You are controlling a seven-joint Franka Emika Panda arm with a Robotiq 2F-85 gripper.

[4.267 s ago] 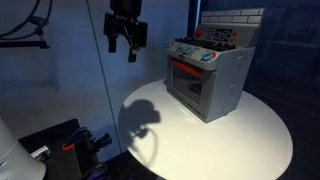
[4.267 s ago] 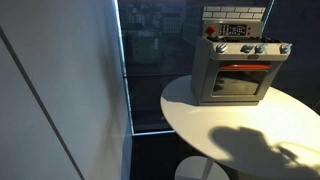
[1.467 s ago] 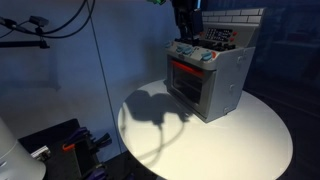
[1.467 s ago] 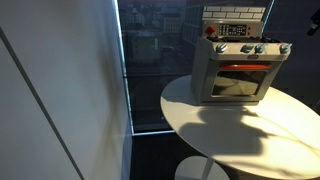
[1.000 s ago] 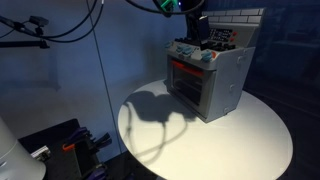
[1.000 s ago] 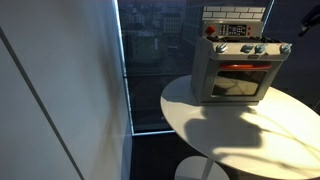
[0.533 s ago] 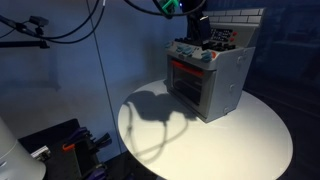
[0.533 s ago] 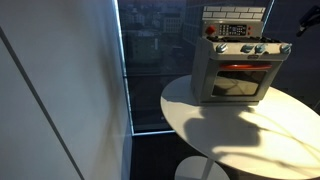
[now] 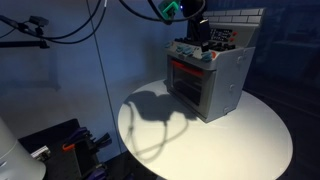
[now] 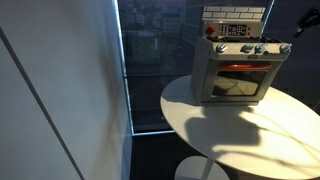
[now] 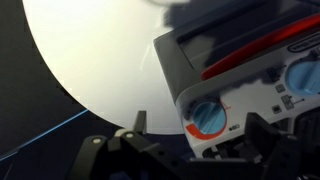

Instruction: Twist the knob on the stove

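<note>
— Right, where's the toy stove (image 9: 210, 78)?
— It stands on the round white worktop (image 9: 250, 140), close to the rim. The oven handle is red, and light-blue knobs run in a row along the front edge.
— And the claw (image 9: 197, 32)?
— It hangs directly above that knob row in an exterior view. From the opposite angle, only a dark sliver of it shows at the frame's edge.
— What's the wrist view giving us?
— One blue knob (image 11: 208, 117), ringed in red, sits between the dark fingers (image 11: 268, 135). The jaws are spread wide with a gap on either side of the knob, so they hold nothing.
— Big shadow (image 9: 150, 115) too?
— Yes, the arm's outline is cast across the worktop beside the stove.
</note>
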